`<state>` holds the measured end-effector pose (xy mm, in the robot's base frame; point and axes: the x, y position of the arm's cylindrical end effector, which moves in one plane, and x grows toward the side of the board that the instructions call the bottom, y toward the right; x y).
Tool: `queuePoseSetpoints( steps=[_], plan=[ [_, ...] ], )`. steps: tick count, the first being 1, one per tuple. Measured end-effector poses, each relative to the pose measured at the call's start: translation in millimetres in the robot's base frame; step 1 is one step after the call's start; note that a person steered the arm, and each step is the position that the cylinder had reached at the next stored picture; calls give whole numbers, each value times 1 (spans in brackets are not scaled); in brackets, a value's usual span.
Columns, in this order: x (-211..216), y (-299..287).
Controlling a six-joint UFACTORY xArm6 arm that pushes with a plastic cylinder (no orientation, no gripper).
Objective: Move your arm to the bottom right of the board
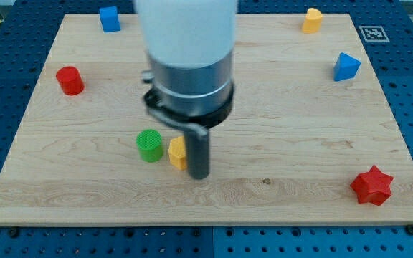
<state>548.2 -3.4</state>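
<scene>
My tip (200,175) rests on the wooden board (278,107) left of centre, near the view's bottom. It stands just right of a yellow block (177,153), touching or nearly touching it. A green cylinder (149,145) stands left of the yellow block. A red star (372,185) lies at the board's bottom right, far to the right of my tip. The arm's white and grey body (190,64) hides part of the board above the tip.
A red cylinder (69,80) stands at the left. A blue cube (109,18) sits at the top left. A yellow block (312,20) sits at the top right. A blue triangular block (346,67) is at the right edge.
</scene>
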Motion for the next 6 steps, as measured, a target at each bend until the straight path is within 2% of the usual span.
queuePoseSetpoints(
  steps=[1,2,3,4,5,6],
  plan=[
    [-49,52],
    [-71,137],
    [-68,236],
    [-23,317],
    [39,329],
    [48,316]
  ],
)
